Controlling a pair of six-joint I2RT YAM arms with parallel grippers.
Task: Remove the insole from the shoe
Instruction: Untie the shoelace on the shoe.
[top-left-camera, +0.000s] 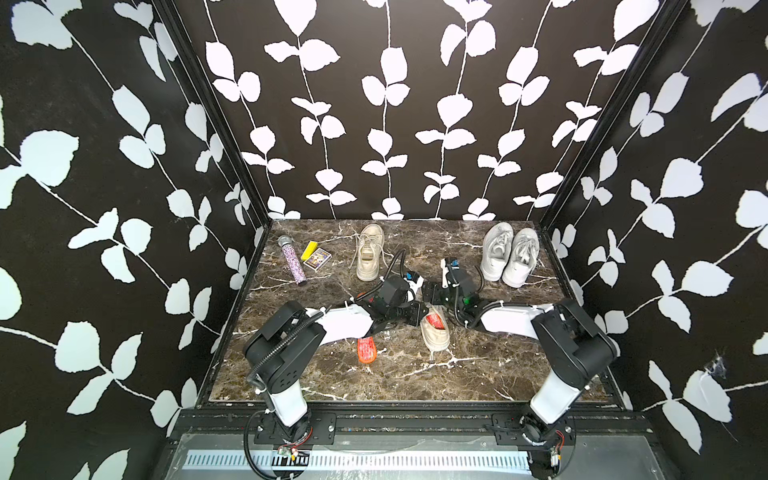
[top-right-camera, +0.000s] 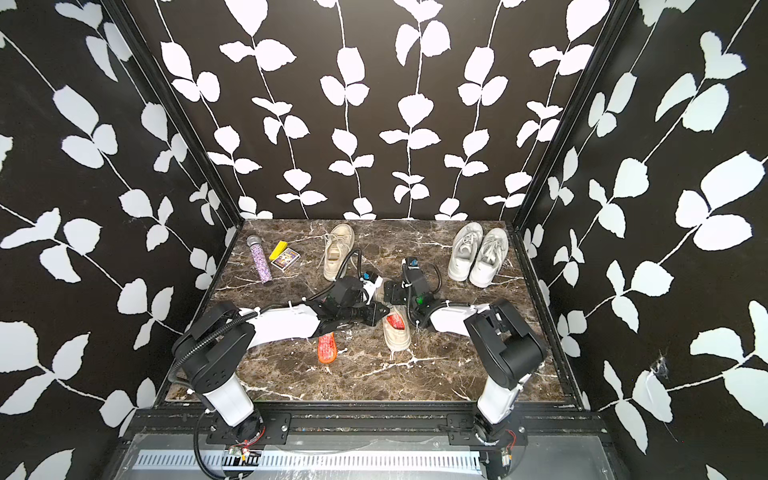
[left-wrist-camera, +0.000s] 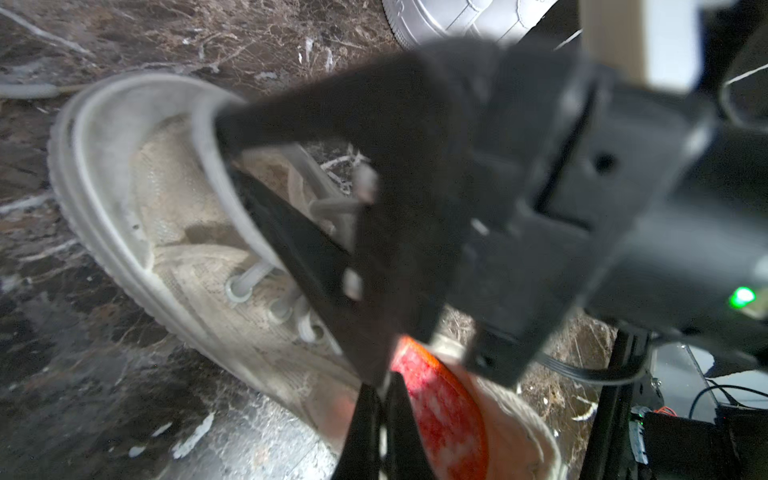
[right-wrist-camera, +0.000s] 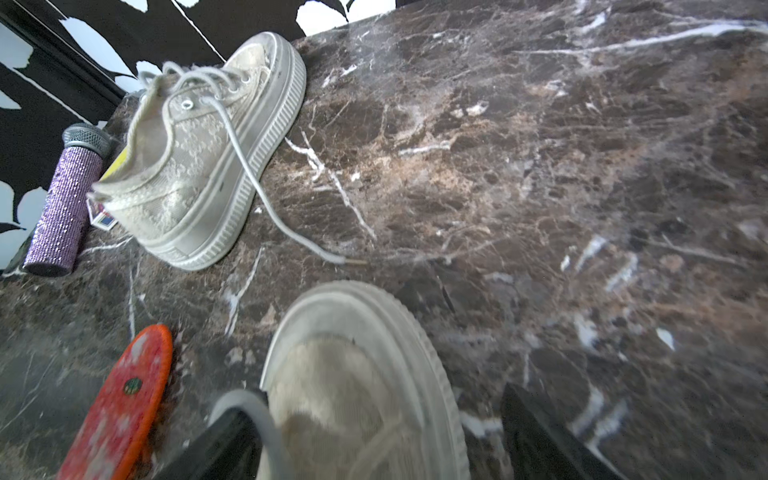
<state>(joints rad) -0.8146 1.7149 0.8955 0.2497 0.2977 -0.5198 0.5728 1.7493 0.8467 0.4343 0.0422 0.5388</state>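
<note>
Left wrist view shows the insole (left-wrist-camera: 440, 409), red with pale specks, sitting inside the shoe (left-wrist-camera: 187, 257) at its heel opening. The shoe is a worn off-white canvas sneaker. In both top views it stands on its sole near the middle of the table (top-left-camera: 415, 374), between the two arms, with its heel toward the robot.

The left gripper (left-wrist-camera: 381, 388) is closed, its fingers pressed together at the heel opening just beside the insole. I cannot tell whether they pinch its edge. The right gripper (right-wrist-camera: 374, 399) is open. In the right wrist view its fingers stand wide apart on either side of the shoe's toe, with a lace looped over one finger and the other clear of the sole.

A second insole (top-left-camera: 367, 350), orange-red, lies flat on the table near the shoe on the robot's left, partly under the left arm. The matching sneaker (top-left-camera: 370, 253) stands toward the back. Left of it are a card box (top-left-camera: 318, 259), a yellow block (top-left-camera: 309, 248) and a microphone (top-left-camera: 293, 262) with a purple glitter handle. A pair of white sneakers (top-left-camera: 509, 257) sits in the back right corner.
</note>
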